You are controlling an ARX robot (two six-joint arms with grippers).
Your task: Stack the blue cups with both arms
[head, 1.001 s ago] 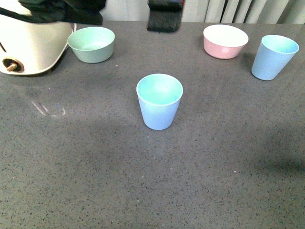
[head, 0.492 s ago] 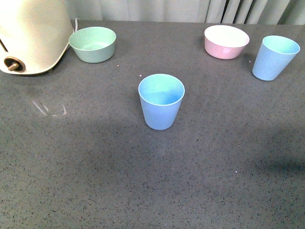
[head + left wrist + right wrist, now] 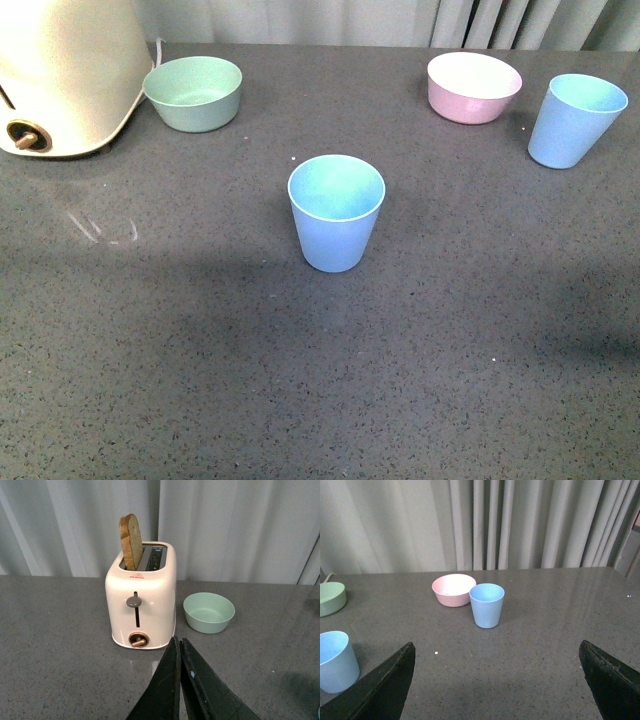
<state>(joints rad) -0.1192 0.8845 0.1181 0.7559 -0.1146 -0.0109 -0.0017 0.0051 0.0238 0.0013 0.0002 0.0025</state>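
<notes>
Two cups, both upright and well apart. We mark the centre blue cup [image 3: 336,210] standing alone mid-table. The far-right blue cup [image 3: 575,120] is at the far right, just beside the pink bowl [image 3: 473,87], on its right. Both are empty, with paler turquoise insides.

We judge them light, stiff matte plastic: not fragile, but easy to tip or skid on the smooth table [image 3: 200,380] if nudged. They widen upward, so a side grip just under the rim should keep a cup from dropping through. Pinching the rim wall, one jaw inside and one outside, would also do. For nesting, we reckon the carried cup must come down level over the other's mouth.

Neither arm shows in the front view. The right gripper [image 3: 496,645] has its jaws spread wide with nothing between them, and faces the far-right cup. The left gripper [image 3: 178,641] has its jaws pressed almost together, holds nothing, and faces the toaster [image 3: 141,597]. We think it must spread them before taking a cup.

Other containers:
- The pink bowl is empty, white inside.
- The mint-green bowl [image 3: 194,92] at far left is empty, just beside the toaster.
- The toaster holds one bread slice [image 3: 131,541] upright in a slot; the other slot looks empty.
</notes>
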